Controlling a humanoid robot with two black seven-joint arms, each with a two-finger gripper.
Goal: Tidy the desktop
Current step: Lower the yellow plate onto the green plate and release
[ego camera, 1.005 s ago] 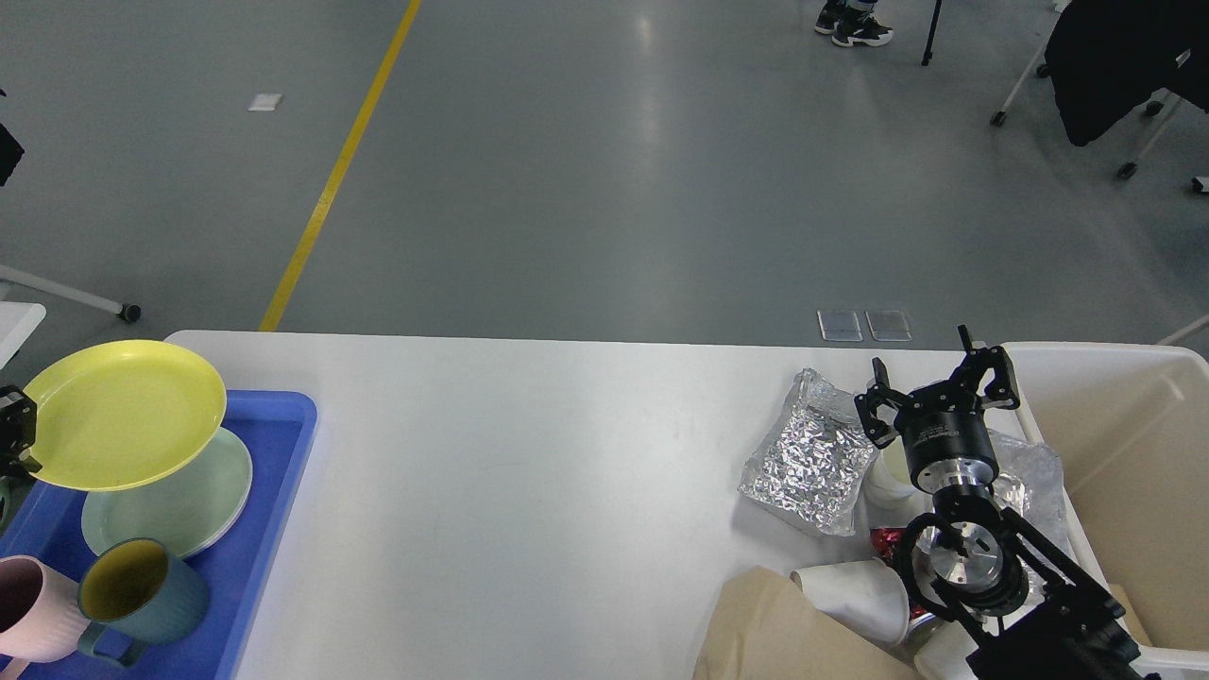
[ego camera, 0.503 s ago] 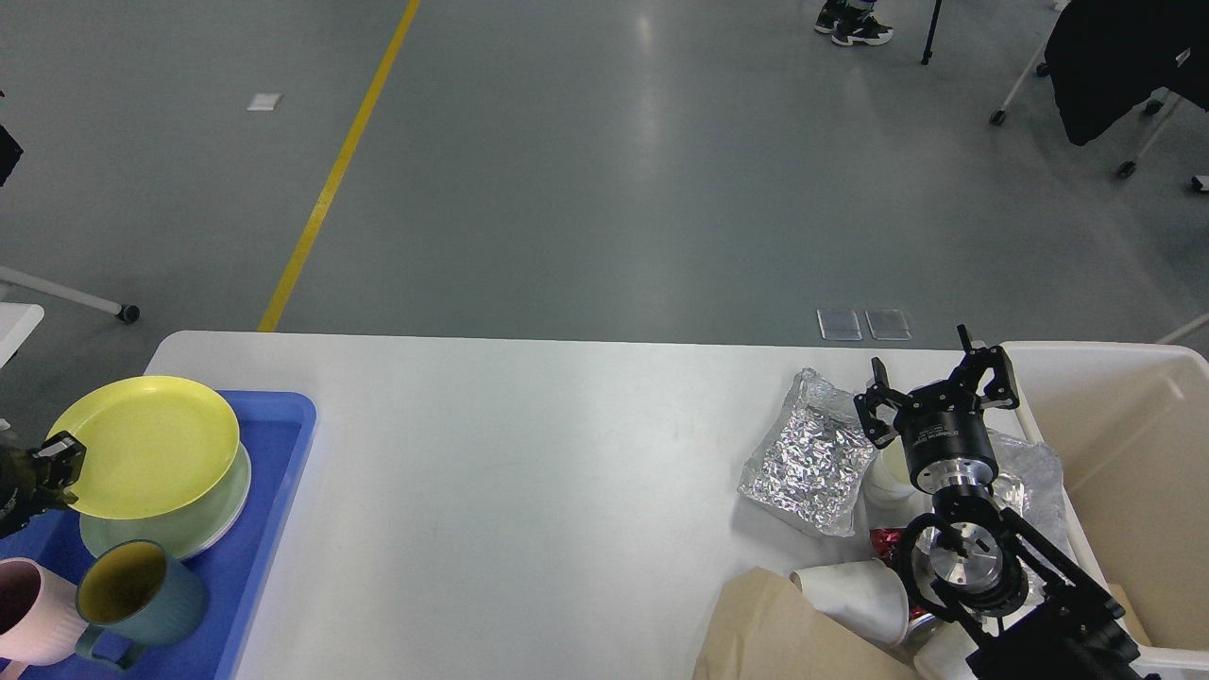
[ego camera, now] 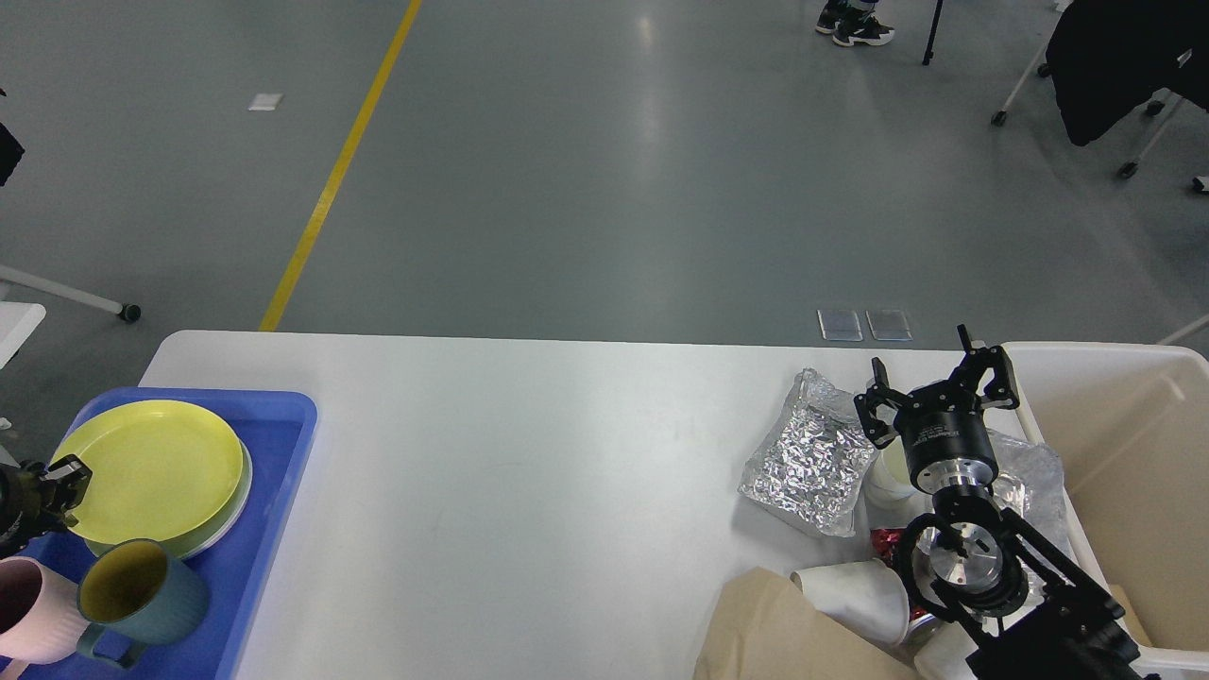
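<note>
The white desktop (ego camera: 567,472) fills the lower part of the head view. At its left end a blue tray (ego camera: 279,453) holds a pale green plate (ego camera: 225,527), with a yellow plate just over it. My left gripper (ego camera: 52,486) is at the yellow plate's left rim and looks closed on it. My right gripper (ego camera: 935,382) is open and empty, with its fingers spread. It hovers over a pile of rubbish at the right end, just right of a crumpled foil bag (ego camera: 812,458).
A teal mug (ego camera: 142,590) and a pink mug (ego camera: 24,614) stand in the tray's front. A white paper cup (ego camera: 855,590), a brown paper bag (ego camera: 784,633) and a red wrapper (ego camera: 883,540) lie under my right arm. A cream bin (ego camera: 1133,444) stands at the far right.
My left gripper has lowered the yellow plate from a tilted, raised position down close over the pale green plate in the tray. The right arm has not moved.
</note>
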